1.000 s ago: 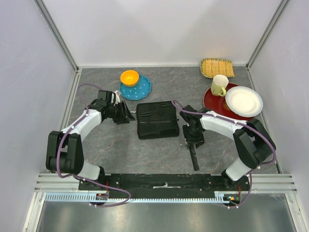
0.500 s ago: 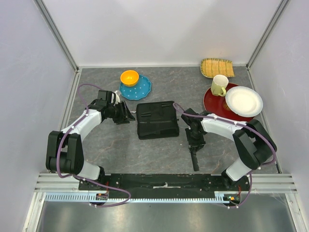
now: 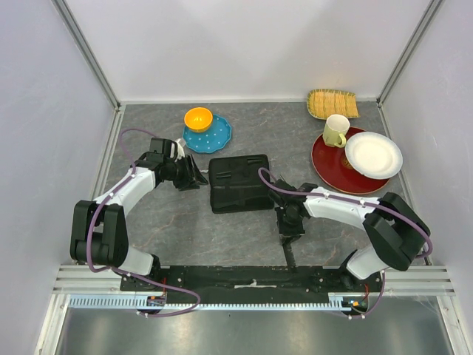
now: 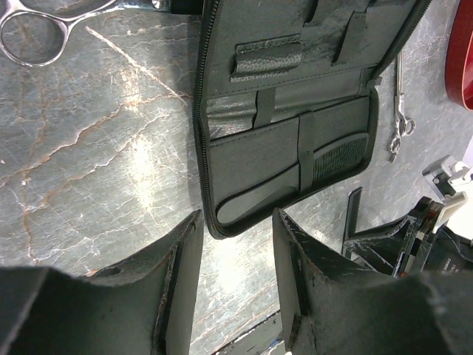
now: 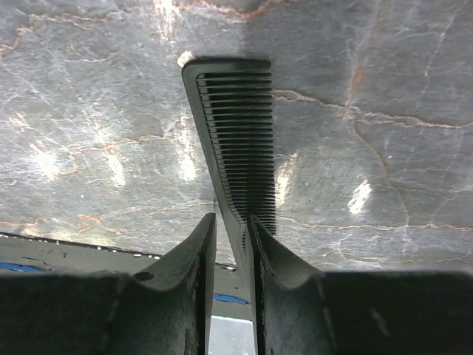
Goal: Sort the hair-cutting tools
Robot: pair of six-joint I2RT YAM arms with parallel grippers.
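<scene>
My right gripper [image 3: 287,234] is shut on a black comb [image 5: 236,140], which lies low over the grey table and points toward the near edge [image 3: 289,255]. The open black zip case [image 3: 239,183] lies mid-table. In the left wrist view a second comb [image 4: 340,157] sits tucked in a pocket of the case [image 4: 251,159]. One pair of silver scissors [image 4: 400,111] lies on the table past the case's right edge. The finger ring of another pair [image 4: 33,33] shows at the top left. My left gripper [image 4: 236,222] is open and empty beside the case's left edge [image 3: 194,177].
An orange bowl [image 3: 198,118] sits on a blue plate [image 3: 216,137] at the back left. A yellow mug [image 3: 336,130] and a white plate [image 3: 373,155] rest on a red plate [image 3: 331,160] at the right. A woven tray [image 3: 332,103] is behind them.
My right gripper has moved toward the near edge and a little left, carrying the comb with it. The left arm has not moved.
</scene>
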